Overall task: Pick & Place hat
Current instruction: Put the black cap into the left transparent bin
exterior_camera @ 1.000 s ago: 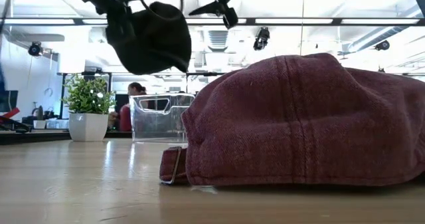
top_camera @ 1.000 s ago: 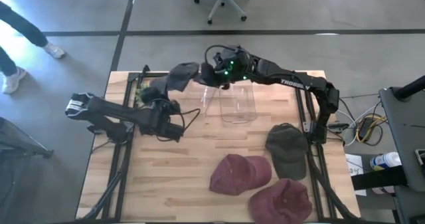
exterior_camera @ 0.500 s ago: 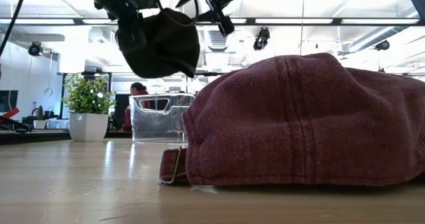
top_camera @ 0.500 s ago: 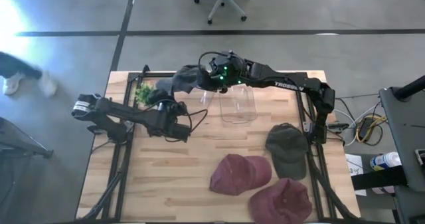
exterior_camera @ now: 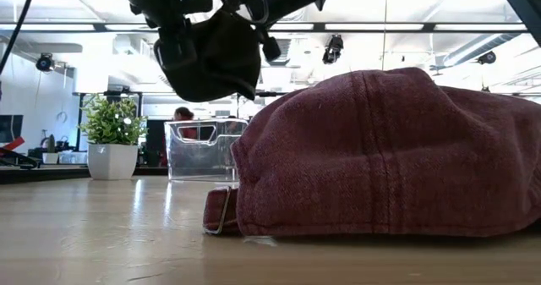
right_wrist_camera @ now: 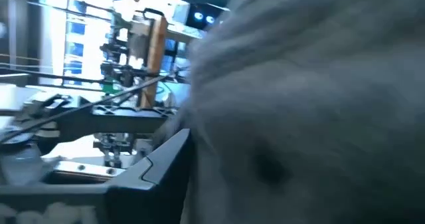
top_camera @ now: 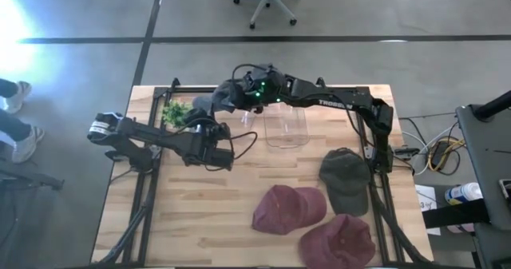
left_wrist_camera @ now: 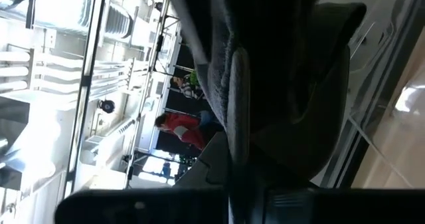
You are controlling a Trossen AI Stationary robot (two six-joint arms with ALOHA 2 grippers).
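A dark hat (exterior_camera: 207, 57) hangs in the air over the table's far left part, and it also shows in the high view (top_camera: 217, 101). My left gripper (top_camera: 210, 132) is shut on it and points level. My right gripper (top_camera: 242, 96) reaches in from the right, angled slightly down. It is open at the hat's right side, where one finger (exterior_camera: 269, 46) shows beside the crown. In the right wrist view the hat (right_wrist_camera: 312, 104) fills most of the picture. I cannot tell whether my right gripper touches the hat. My left gripper pinches a thin fold of the dark hat (left_wrist_camera: 238, 117) between its two fingers, which come at it level from the table's near left. The hat is lifted clear of the table and its crown sags below the gripper.
A clear plastic bin (top_camera: 285, 125) stands at the far middle, just right of the held hat, with a potted plant (top_camera: 172, 111) to its left. An olive hat (top_camera: 347, 177) and two maroon hats (top_camera: 289, 209) (top_camera: 339, 241) lie at the near right. People are in the room beyond.
My left gripper has carried the dark hat a little toward the table's right, still clear of the table. My right gripper has come down and toward the left, from beside the hat to right against its side.
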